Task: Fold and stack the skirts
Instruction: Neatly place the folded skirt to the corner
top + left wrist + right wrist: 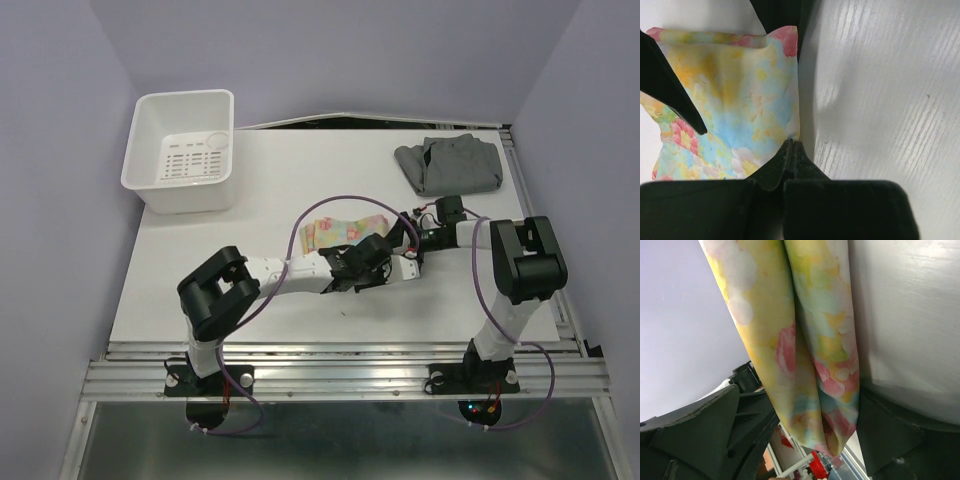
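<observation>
The flowered skirt (335, 232) lies folded at the table's middle, in pastel yellow, blue and green with pink flowers. My left gripper (384, 244) sits at its right edge. In the left wrist view its jaws (791, 144) are pressed together on the edge of that skirt (735, 95). My right gripper (406, 228) meets the same end from the right. In the right wrist view it (800, 400) is open, with its fingers (705, 435) spread on either side of the skirt's folded layers (805, 340). The grey skirt (449, 165) lies folded at the back right, apart from both grippers.
A white plastic bin (184, 150) stands at the back left. Purple cables loop over the table near both arms. A metal rail (340, 375) runs along the near edge, and another runs down the right side.
</observation>
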`<action>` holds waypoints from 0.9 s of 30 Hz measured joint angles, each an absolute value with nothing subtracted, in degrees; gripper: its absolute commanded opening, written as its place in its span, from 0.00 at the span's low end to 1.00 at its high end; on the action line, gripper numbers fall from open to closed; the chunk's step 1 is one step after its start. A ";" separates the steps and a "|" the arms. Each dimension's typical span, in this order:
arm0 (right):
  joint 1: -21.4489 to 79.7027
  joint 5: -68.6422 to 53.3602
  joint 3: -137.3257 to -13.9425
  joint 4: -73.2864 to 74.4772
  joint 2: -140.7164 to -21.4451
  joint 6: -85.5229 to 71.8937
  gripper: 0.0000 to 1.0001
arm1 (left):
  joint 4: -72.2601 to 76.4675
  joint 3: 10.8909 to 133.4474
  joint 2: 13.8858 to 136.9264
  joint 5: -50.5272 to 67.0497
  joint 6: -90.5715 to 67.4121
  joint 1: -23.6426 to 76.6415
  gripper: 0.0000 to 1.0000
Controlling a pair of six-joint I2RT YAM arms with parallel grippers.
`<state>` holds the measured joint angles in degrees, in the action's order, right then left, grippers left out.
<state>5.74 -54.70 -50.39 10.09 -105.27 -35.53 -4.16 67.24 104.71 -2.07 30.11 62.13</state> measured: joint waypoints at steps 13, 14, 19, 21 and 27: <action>7.57 -47.40 -48.21 -4.47 -105.30 -46.06 0.75 | -3.44 67.57 104.49 -0.34 28.69 60.10 0.00; 7.75 -46.52 -47.24 -6.07 -104.71 -47.40 0.75 | -3.38 67.92 104.49 0.12 28.12 59.59 0.00; 8.64 -43.68 -44.23 -11.00 -103.00 -50.63 0.68 | -2.70 69.95 104.49 1.74 26.24 57.52 0.00; 8.78 -43.20 -44.23 -11.57 -103.18 -50.87 0.61 | -2.44 70.19 104.49 2.15 26.04 57.12 0.00; 9.47 -40.84 -44.34 -12.47 -103.88 -49.43 0.16 | -2.44 70.22 104.49 3.03 26.00 56.99 0.16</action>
